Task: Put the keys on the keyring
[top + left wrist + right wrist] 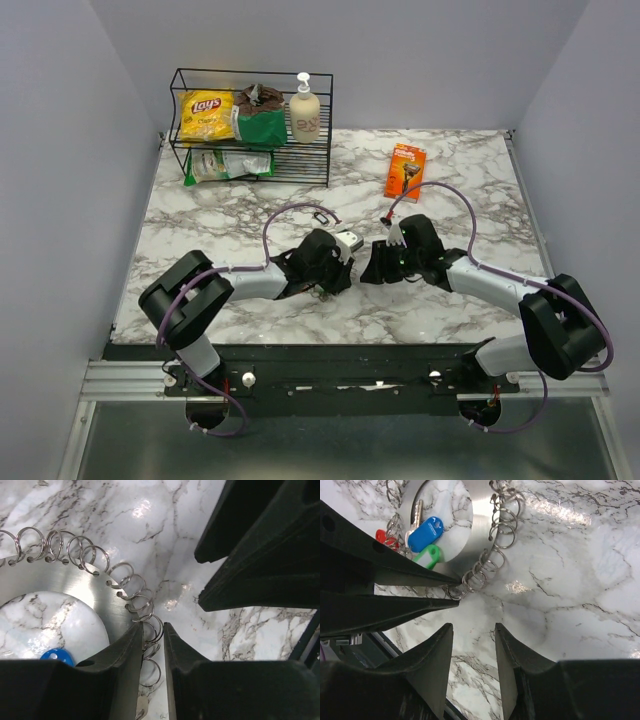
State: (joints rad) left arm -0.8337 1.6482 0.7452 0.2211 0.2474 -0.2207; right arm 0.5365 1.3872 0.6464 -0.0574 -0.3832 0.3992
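While the left gripper [153, 626] straddles coils edging the keyring [75, 580], jaws narrow, I cannot tell if they bite; right gripper [472, 626] hovers beside, jaws apart, empty. Keys [425, 534] lie inside the loop and at its outer edge.

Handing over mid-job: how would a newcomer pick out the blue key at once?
Toward the near middle of the marble table lies the keyring, a flat silvery ring edged with small wire loops. Inside its opening, the blue key alone has a blue plastic head; the green key lies beside it, and the red key at the ring's outer edge.
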